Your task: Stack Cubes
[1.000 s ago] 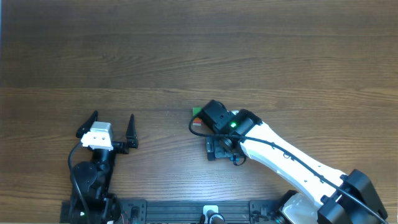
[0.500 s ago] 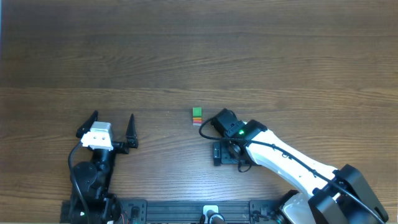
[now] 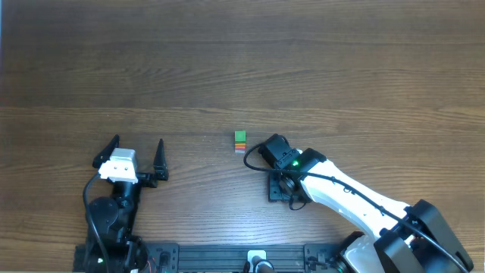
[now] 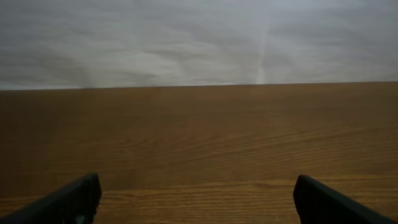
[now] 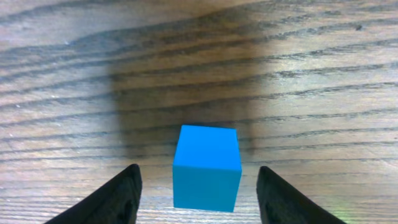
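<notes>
"Where is the blue cube right now?"

"Down on the bench, between the two fingers of the right claw. The claw is half open and closing. There's a strip of bare wood on either side of the cube, so neither finger touches it."

"So nothing is gripped?"

"No, the cube sits flat on the wood, upright, one flat face turned toward the wrist camera."

"And the other cubes?"

"A small stack near the middle of the bench: a green cube sitting on orange, red and pale pink ones. From above, the stack is just to the left of the right arm's wrist, close to it but apart."

"What about the other arm?"

"The left claw hangs over the left part of the bench, well away from the stack. It's released, its fingers wide apart with nothing between them. Its own camera looks out over bare wood toward a pale backdrop at the far edge."
</notes>
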Controlling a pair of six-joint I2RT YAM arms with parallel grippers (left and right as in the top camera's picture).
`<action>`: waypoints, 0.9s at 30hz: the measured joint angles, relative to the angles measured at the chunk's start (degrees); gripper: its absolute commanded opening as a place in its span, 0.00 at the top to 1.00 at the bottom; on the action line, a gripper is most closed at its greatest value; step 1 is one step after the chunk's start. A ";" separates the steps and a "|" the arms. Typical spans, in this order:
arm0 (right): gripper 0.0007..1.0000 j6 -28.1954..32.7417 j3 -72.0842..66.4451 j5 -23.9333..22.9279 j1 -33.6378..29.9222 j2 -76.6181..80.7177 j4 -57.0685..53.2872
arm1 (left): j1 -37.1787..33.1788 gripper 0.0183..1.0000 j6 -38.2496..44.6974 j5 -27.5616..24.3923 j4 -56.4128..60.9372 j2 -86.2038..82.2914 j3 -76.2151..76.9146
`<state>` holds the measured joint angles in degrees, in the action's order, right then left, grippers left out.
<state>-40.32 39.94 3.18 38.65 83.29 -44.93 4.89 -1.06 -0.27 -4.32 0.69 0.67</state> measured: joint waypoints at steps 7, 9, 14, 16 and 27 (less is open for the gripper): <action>0.51 0.09 0.00 -0.04 0.00 0.00 0.63 | 0.00 0.00 0.00 0.00 0.00 0.00 0.00; 0.52 0.07 0.00 -0.07 0.00 0.00 0.63 | 0.00 0.00 0.00 0.00 0.00 0.00 0.00; 0.56 0.09 0.00 -0.11 0.00 0.02 0.66 | 0.00 0.00 0.00 0.00 0.00 0.00 0.00; 0.58 0.07 0.00 -0.13 0.00 0.02 0.74 | 0.00 0.00 0.00 0.00 0.00 0.00 0.00; 0.76 0.09 0.00 -0.33 0.00 0.31 1.09 | 0.00 0.00 0.00 0.00 0.00 0.00 0.00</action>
<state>-40.23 39.94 2.85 38.65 83.59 -43.83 4.89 -1.06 -0.27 -4.32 0.69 0.67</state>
